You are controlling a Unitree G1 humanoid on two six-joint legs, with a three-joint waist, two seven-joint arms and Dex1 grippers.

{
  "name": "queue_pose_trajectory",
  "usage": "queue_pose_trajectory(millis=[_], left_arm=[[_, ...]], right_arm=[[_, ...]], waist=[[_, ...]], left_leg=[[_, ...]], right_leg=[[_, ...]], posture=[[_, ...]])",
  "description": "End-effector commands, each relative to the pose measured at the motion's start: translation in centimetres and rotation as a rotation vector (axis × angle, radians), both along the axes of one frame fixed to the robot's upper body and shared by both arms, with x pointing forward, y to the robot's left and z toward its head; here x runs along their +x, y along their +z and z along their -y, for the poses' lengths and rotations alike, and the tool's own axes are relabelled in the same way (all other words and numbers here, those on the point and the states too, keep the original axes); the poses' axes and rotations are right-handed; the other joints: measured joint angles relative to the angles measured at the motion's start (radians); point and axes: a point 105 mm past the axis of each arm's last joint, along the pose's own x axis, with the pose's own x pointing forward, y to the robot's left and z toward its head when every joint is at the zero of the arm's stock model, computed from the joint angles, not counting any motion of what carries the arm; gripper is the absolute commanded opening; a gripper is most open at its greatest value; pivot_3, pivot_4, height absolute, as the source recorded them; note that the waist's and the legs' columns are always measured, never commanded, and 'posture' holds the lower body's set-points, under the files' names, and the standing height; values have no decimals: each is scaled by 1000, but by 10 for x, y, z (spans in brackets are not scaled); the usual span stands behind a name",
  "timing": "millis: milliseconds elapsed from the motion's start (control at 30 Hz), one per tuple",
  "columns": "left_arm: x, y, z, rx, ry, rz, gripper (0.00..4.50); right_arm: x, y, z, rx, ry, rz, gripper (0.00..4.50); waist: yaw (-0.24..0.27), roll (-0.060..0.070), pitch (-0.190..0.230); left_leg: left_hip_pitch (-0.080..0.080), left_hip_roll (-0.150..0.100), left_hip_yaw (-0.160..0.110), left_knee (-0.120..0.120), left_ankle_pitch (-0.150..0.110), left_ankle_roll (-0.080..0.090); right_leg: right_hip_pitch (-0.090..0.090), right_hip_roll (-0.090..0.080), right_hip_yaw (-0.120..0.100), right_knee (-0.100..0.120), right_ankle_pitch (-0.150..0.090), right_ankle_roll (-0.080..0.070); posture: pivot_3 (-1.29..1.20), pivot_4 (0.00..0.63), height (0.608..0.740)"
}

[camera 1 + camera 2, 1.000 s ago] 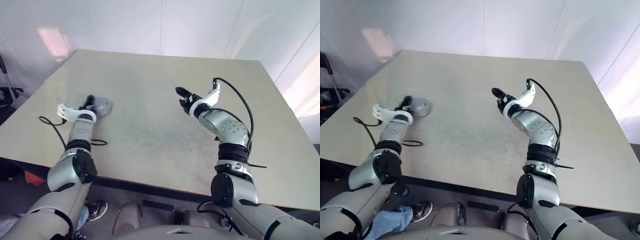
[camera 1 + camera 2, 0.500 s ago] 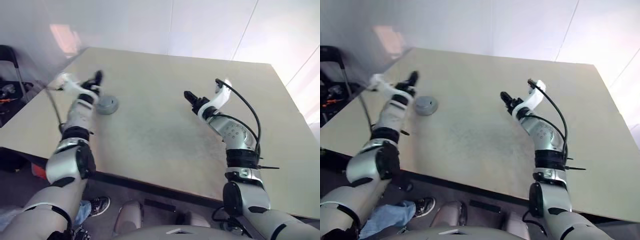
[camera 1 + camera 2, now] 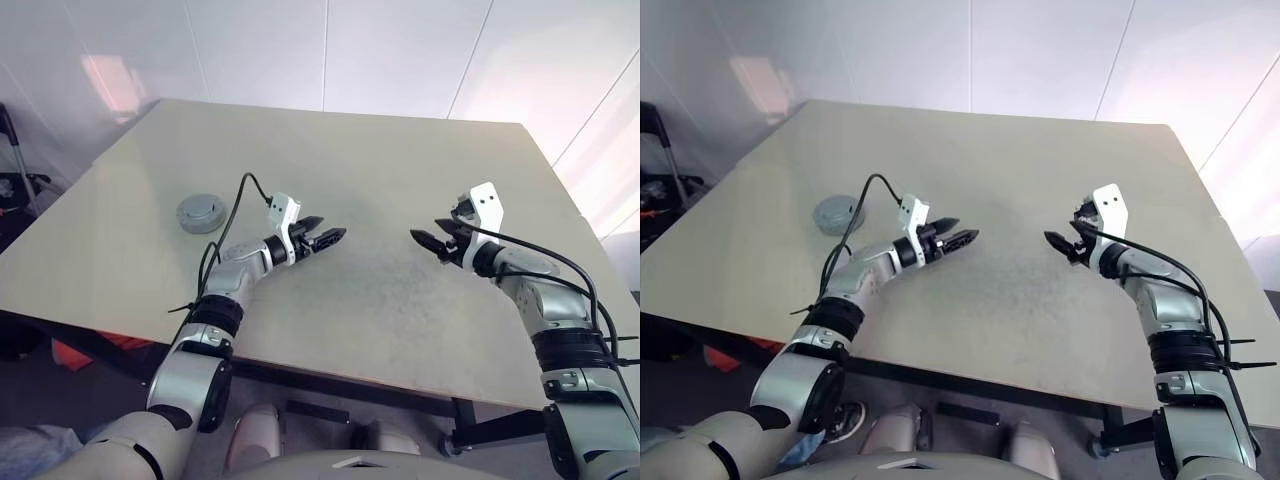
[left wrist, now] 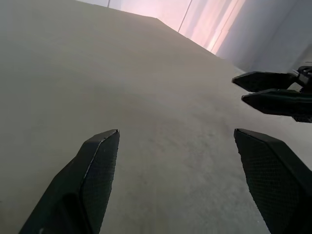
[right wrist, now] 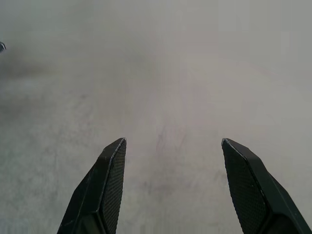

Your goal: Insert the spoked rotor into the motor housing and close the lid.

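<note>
One grey round lid [image 3: 202, 212] is sitting closed on its housing at the table's [image 3: 400, 170] left side. Two grippers are hovering mid-table, facing each other: left gripper [image 3: 327, 239] and right gripper [image 3: 428, 240], both with fingers spread, holding nothing.

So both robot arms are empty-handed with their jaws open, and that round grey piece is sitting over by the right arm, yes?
Not quite. The round grey lid lies on the table out beyond the left gripper, not by the right gripper; the left eye view shows it. The rest holds: both arms are empty-handed, jaws open.
</note>
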Motion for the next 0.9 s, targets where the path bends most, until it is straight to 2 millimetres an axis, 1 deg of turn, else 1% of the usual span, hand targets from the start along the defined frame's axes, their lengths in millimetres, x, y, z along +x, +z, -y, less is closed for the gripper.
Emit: queue_pose_trajectory(millis=[33,200,433,567,767,900], left_arm=[[4,18,-2,-5,21,76,4014],[2,11,-2,7,23,66,4014],[4,12,-2,0,41,67,4014],[4,13,-2,-19,34,53,4014],[3,8,0,1,38,42,4014],[6,6,-1,11,56,39,4014]], right_arm=[[8,19,-4,-4,10,83,3519],[11,14,-10,-33,16,82,3519],[12,13,-11,-42,16,84,3519],[13,17,-6,-57,1,95,3519],[12,11,4,-90,-38,88,3519],[14,14,3,-86,-57,98,3519]], waist=[[-2,0,0],[-1,0,0],[-1,0,0],[-1,0,0],[-1,0,0],[-2,0,0]], left_leg=[[1,0,0,1,0,1],[7,0,0,1,-1,3],[8,0,0,1,-1,3],[8,0,0,1,-1,4],[8,0,0,1,-1,4],[8,0,0,1,-1,4]], right_leg=[[1,0,0,0,0,0],[10,-1,0,-1,0,0],[10,-1,0,-1,0,0],[10,-1,0,-1,0,0],[10,-1,0,-1,0,0],[10,-1,0,-1,0,0]], posture=[[0,0,740],[0,0,740],[0,0,740],[0,0,740],[0,0,740],[0,0,740]])
